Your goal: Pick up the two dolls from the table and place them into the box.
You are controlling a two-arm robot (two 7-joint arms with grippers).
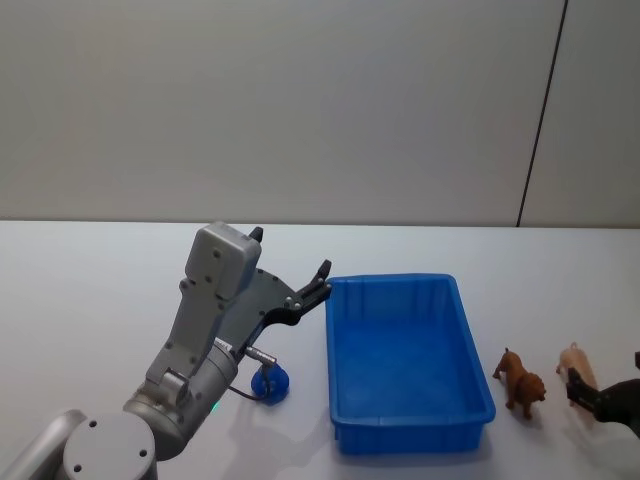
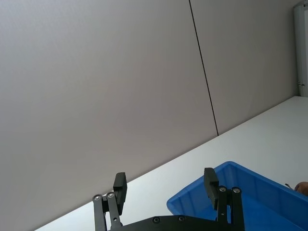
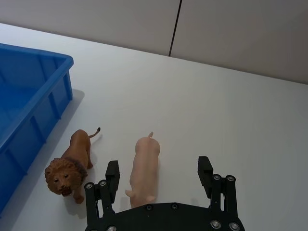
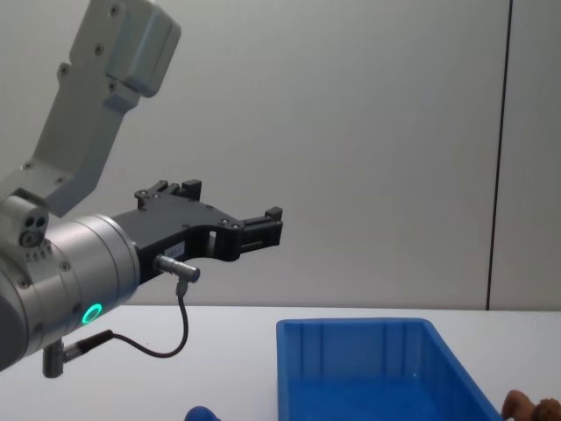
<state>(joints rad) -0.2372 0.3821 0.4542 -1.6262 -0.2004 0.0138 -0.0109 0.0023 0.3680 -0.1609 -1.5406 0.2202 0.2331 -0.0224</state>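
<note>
The blue box (image 1: 470,340) stands on the white table (image 1: 90,290). A small blue doll (image 1: 271,384) rests on the table just left of the box, below my raised left arm. A brown lion doll (image 1: 520,383) stands right of the box, with a pink pig figure (image 1: 577,362) beside it. My left gripper (image 1: 290,250) hangs open and empty above the box's left rim (image 2: 264,174). Low over the pig (image 3: 144,166) is my right gripper (image 3: 159,174), open, one finger (image 3: 112,173) between the pig and the lion (image 3: 70,163).
A plain grey wall with a dark vertical seam (image 1: 540,110) backs the table. The box interior (image 3: 19,96) holds nothing. A cable (image 4: 180,338) loops under my left wrist. Bare tabletop stretches left of the blue doll (image 4: 202,412).
</note>
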